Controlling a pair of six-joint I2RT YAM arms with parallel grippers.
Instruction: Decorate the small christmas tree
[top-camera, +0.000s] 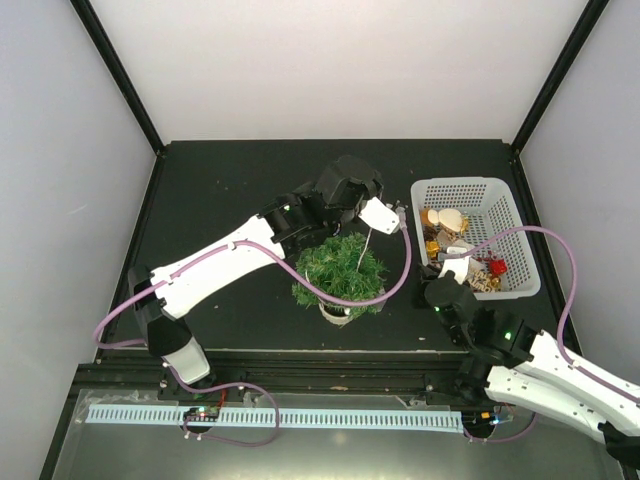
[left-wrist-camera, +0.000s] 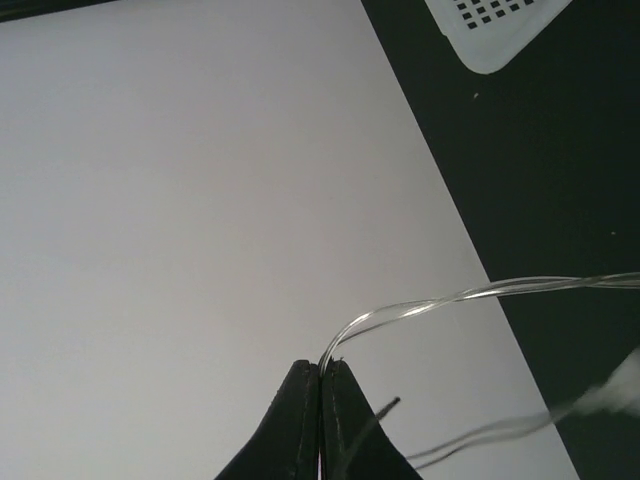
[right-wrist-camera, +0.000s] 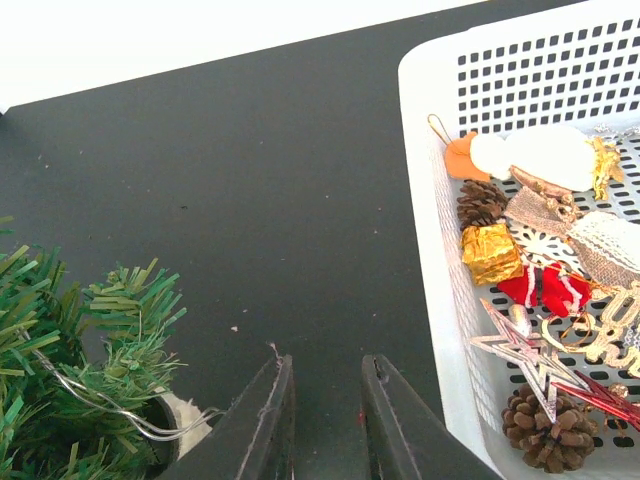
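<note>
Item 1, right gripper (right-wrist-camera: 325, 365): jaws held a little apart with nothing between them, well above the table (top-camera: 230, 190) by the basket's near left corner

Item 2, small christmas tree (top-camera: 340, 268): stood upright near the middle of the near edge

Item 3, basket (top-camera: 468, 183): set at the right edge, ornaments inside

Item 4, left gripper (left-wrist-camera: 320, 366): jaws pressed together on a clear strand (left-wrist-camera: 470, 295), which is trailed into the branches

Risk noted: the light tree may be tipped or dragged if the strand is drawn taut, and so thin a strand may be lost from the pinch

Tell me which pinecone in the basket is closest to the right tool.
The lower pinecone, at the near end of the basket by the pink star. The other pinecone lies farther back, beside the gold box.
</note>
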